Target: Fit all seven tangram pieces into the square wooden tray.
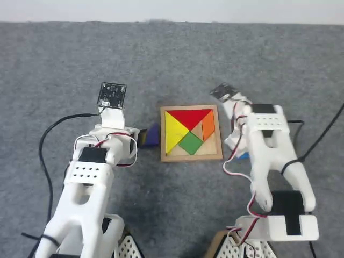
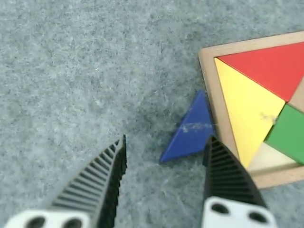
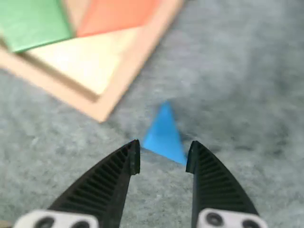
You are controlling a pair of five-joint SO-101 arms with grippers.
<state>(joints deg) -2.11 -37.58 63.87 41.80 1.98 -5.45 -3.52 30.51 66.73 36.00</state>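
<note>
- Between the spread fingers of the left pincer, just ahead of their tips, a dark blue triangle lies flat on the grey carpet. One fingertip stands close by its edge, and the left wrist view does not settle whether they touch.
- Just past that finger, the triangle sits beside the outer wall of the square wooden tray, outside it.
- Ahead of the right pincer, whose fingers are parted less widely and grip nothing, a light blue triangle lies on the carpet. Its wide end reaches in between the fingertips, and it is apart from the tray's corner.
- From the high view, this light blue piece is a sliver peeking from under the right arm, while the right wrist view gives its full shape.
- Looking down, the high view lays out the whole tray, midway between the two pincers: a red triangle, a yellow triangle, a green square and an orange piece sit inside. Bare wood shows beside the orange piece and at the corner nearest the right pincer.
</note>
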